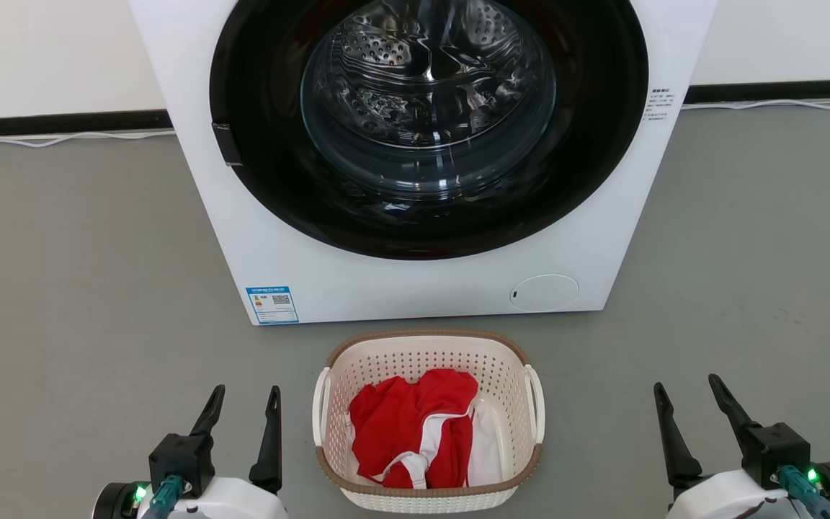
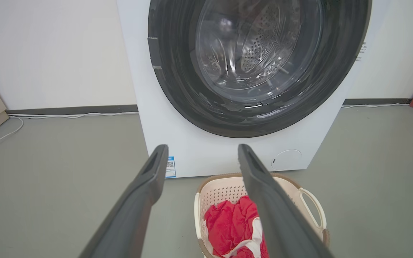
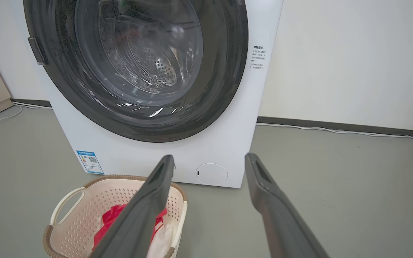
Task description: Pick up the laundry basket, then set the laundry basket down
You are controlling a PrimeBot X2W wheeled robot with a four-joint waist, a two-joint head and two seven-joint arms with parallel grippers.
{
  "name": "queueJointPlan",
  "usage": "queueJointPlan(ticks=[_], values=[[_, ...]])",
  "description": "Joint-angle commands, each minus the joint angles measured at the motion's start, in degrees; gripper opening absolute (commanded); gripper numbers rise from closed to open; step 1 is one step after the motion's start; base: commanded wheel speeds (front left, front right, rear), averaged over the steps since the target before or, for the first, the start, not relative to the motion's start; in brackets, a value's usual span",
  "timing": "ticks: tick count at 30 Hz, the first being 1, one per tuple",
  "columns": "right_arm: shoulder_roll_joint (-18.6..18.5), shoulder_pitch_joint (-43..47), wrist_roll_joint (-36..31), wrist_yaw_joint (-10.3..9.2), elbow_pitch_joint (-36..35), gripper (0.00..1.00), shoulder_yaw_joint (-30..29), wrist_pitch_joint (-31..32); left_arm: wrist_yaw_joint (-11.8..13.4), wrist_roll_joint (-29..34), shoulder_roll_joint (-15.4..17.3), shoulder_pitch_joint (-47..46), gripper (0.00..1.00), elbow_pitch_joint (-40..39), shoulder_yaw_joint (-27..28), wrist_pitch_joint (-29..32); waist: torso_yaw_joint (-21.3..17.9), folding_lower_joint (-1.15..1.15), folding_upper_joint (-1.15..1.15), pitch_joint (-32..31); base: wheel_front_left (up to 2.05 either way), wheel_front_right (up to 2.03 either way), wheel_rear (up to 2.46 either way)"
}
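Two claws in my head view, both spread wide, both holding nothing. Left claw (image 1: 246, 389) sits low, fingers pointing toward washing machine (image 1: 415, 292). Right claw (image 1: 686, 382) mirrors it. I see laundry basket (image 1: 426, 336) on grey floor (image 1: 62, 288) between claws, touching neither, nearer left claw than right. Red and white clothing (image 1: 415, 422) heaped inside. Washing machine stands just beyond basket, ahead of both claws, glass door facing me.

Matte grey floor (image 1: 62, 288) ran to plain white wall (image 1: 40, 50); black skirting strip (image 1: 62, 121) at foot, thin white cable (image 2: 84, 114) along it. Big white front-loading washing machine (image 1: 386, 288) stood before wall, dark round glass door (image 1: 256, 180).
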Motion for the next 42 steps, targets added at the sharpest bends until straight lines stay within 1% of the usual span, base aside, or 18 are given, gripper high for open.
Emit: queueJointPlan(ticks=[1,12,19,28,35,36,42], values=[[-0.3,-2.4,-0.3,0.35,-1.2,1.0,1.0,-0.8,-0.3,0.3,0.6,-1.1,1.0,-1.2,1.9,-0.6,0.0,0.0,0.0,0.0,0.0,0.0,0.0],[0.0,-2.3,-0.6,0.35,-1.0,1.0,0.9,-0.8,-0.5,0.0,0.6,-1.5,1.0,-0.3,1.9,-0.6,0.1,0.0,0.0,0.5,0.0,0.0,0.0],[-0.3,-4.6,-1.2,0.35,0.5,1.0,1.2,-0.8,-0.5,-0.3,0.6,-3.4,1.0,0.2,1.8,-0.6,0.2,0.0,0.0,3.3,0.0,0.0,0.0],[-0.4,-9.7,-1.5,0.35,2.5,1.0,0.5,-0.8,-0.5,-0.9,0.6,-7.9,1.0,1.3,1.4,-0.6,0.5,0.0,0.0,9.6,0.0,0.0,0.0],[-0.4,-15.1,-2.3,0.35,5.2,1.0,0.7,-0.8,-0.4,-1.9,0.6,-13.4,1.0,4.6,0.8,-0.6,0.6,0.0,0.0,15.8,0.0,0.0,0.0],[-0.4,-16.7,-2.3,0.35,6.0,1.0,0.8,-0.8,-0.3,-2.1,0.6,-15.1,1.0,5.6,0.8,-0.6,0.7,0.0,0.0,17.6,0.0,0.0,0.0],[-0.5,-20.8,-2.5,0.35,8.2,1.0,1.1,-0.8,-0.1,-2.4,0.6,-19.4,1.0,7.4,0.3,-0.6,1.0,0.0,0.0,21.8,0.0,0.0,0.0]])
